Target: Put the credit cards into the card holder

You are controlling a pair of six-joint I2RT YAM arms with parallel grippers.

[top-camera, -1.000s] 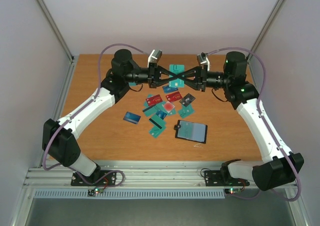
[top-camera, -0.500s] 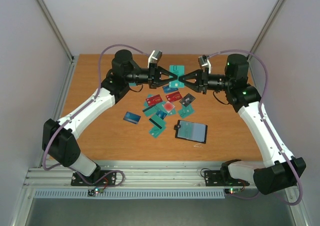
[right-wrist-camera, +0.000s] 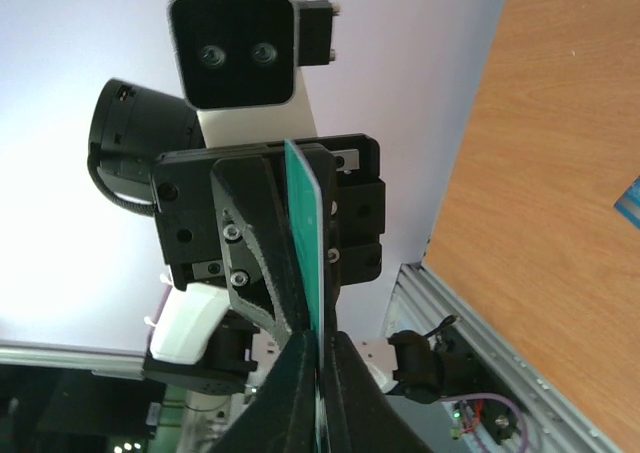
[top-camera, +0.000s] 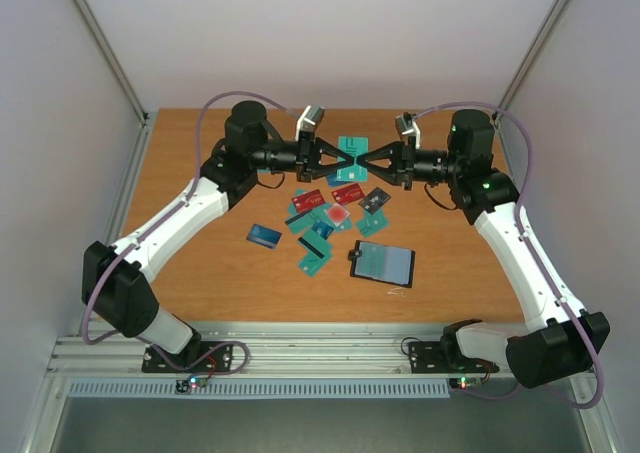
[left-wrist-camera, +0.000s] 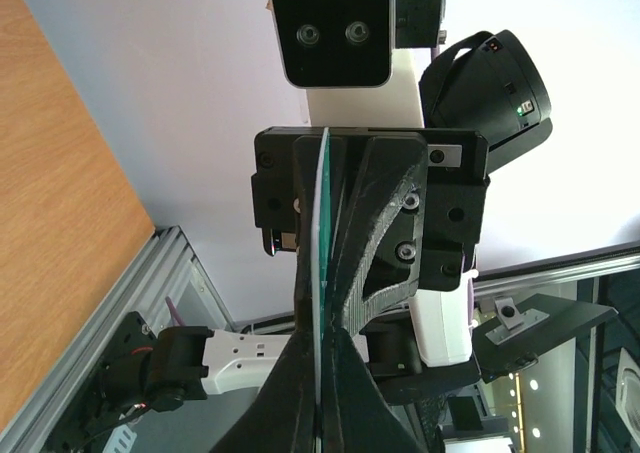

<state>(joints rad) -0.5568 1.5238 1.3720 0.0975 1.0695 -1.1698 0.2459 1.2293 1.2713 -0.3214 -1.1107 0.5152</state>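
Observation:
My two grippers meet tip to tip in mid-air above the back of the table. The left gripper is shut on a teal credit card, seen edge-on. The right gripper pinches the same card from the opposite side. Below them several loose credit cards, teal, red, blue and dark grey, lie scattered on the wood. The black card holder lies open near the front right of the pile, teal-grey inside facing up.
The wooden table is bounded by white walls on three sides. A metal rail with both arm bases runs along the near edge. More teal cards lie in front of the grippers.
The right gripper's jaws, open and interleaved with the left fingers a second ago, have closed onto the teal card. The left gripper stays shut on it and has barely moved.

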